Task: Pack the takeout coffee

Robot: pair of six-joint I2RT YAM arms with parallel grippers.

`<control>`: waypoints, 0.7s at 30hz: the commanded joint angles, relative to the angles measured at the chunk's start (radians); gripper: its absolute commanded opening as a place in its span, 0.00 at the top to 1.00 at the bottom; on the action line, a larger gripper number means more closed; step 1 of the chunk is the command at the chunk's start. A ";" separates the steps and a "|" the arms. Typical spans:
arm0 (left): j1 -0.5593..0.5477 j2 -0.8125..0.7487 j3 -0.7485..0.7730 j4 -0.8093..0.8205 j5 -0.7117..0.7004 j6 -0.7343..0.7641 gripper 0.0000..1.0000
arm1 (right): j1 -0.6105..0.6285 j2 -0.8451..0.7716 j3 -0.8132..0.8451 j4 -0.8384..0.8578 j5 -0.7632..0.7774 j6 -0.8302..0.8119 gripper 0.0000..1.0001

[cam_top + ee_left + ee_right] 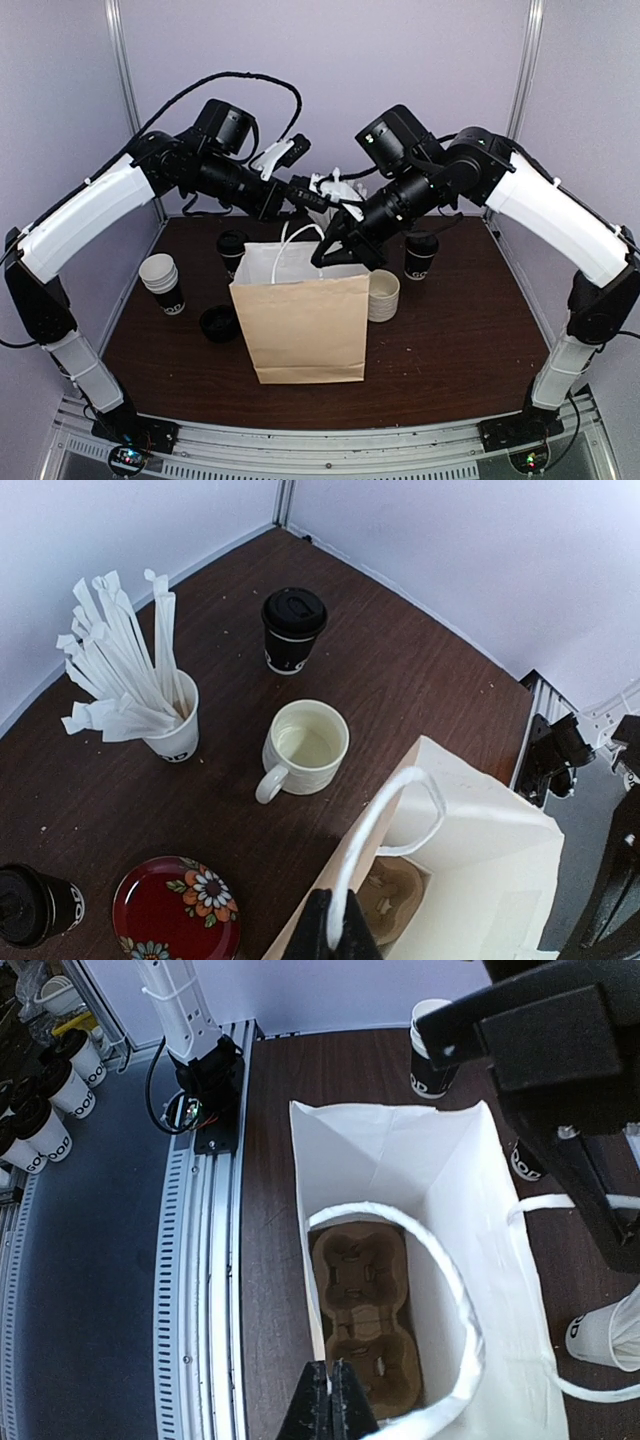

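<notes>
**Jaws closed on both arms over the open bag**

Left gripper (335, 925), at the bottom edge of the left wrist view, has its jaws clamped on a white handle (365, 820). The strap loops up from the paper bag (480, 820) and runs down between the dark fingers.

Right gripper (330, 1385), at the bottom centre of the right wrist view, has its jaws pressed together with nothing visible between them. A second handle (472, 1345) arcs over the bag's mouth and ends just beside those fingers at the frame edge. Whether it is pinched cannot be told.

Below the right gripper the bag stands open, and a cardboard cup carrier (365, 1310) lies flat on its floor.

In the top view the bag stands upright at the centre of the dark table (450, 370). One takeout coffee (232, 250) stands on the table just behind the bag's upper left corner. The second takeout coffee (421, 255) stands to the upper right of the bag. Both have their lids on and are outside the bag.

A cream mug (383, 295) sits just beside the bag's right side, in front of the second coffee. At the left of the frame is a stack of lidless cups (163, 283), with a loose black lid (219, 322) between it and the bag.

The left wrist view also shows a cup of straws (165, 720) at middle left and a red flowered plate (177, 910) at lower left.
</notes>
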 commanded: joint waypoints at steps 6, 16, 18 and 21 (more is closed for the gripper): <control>0.006 -0.060 0.152 0.055 0.085 -0.060 1.00 | 0.001 -0.061 0.175 -0.033 -0.051 -0.074 1.00; 0.006 -0.061 0.166 0.054 0.089 -0.064 1.00 | 0.001 -0.050 0.223 -0.074 -0.039 -0.118 1.00; 0.006 -0.064 0.155 0.053 0.088 -0.061 1.00 | 0.001 -0.050 0.216 -0.079 -0.041 -0.124 1.00; 0.006 -0.069 0.139 0.055 0.084 -0.060 1.00 | 0.001 -0.052 0.197 -0.086 -0.038 -0.134 1.00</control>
